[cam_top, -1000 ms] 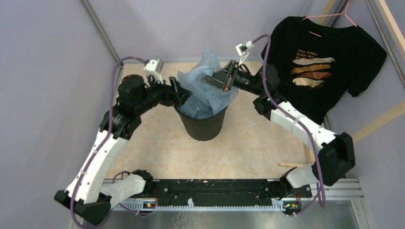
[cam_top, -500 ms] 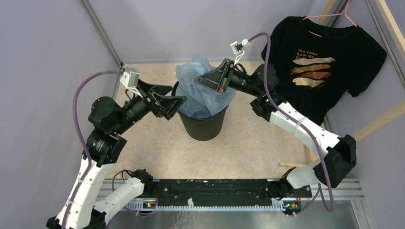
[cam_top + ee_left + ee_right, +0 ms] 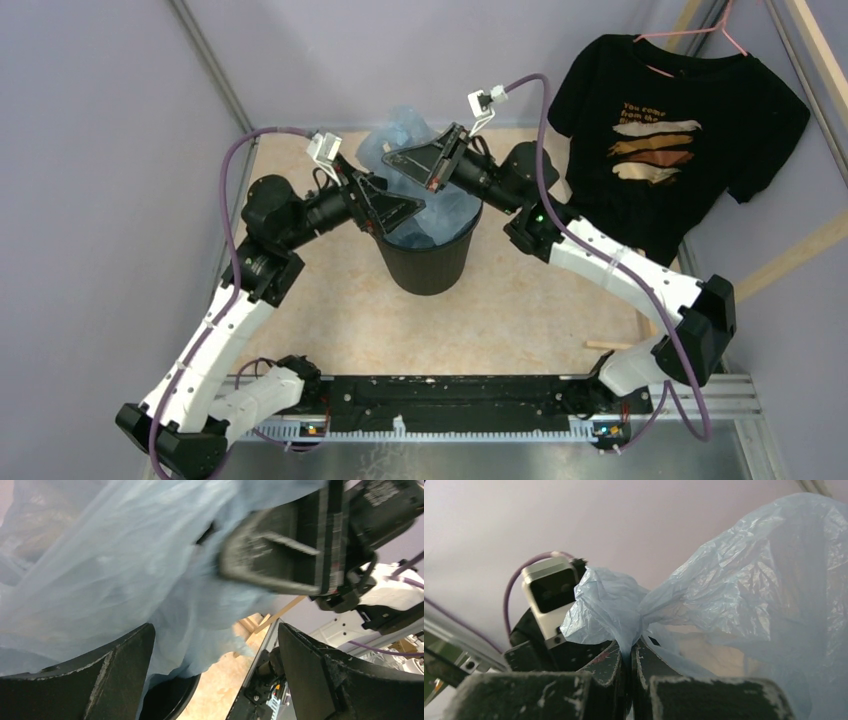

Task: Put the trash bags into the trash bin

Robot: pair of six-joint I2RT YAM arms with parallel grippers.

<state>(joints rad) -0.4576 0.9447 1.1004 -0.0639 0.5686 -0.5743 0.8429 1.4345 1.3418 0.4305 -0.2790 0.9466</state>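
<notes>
Clamped tight at the right end effector (image 3: 630, 652) on a bunched fold of the trash bag (image 3: 734, 580), held up over the far rim of the trash bin (image 3: 430, 262), lower part inside. Spread fully wide at the left end effector (image 3: 214, 630), gripping nothing, facing the bag at the bin's left rim.

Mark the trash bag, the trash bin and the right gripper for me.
trash bag (image 3: 744, 575): right wrist view, on the crinkled body of the film.
trash bin (image 3: 428, 268): top external view, on the front of its black wall.
right gripper (image 3: 629, 656): right wrist view, between the shut fingertips pinching the bag.
</notes>
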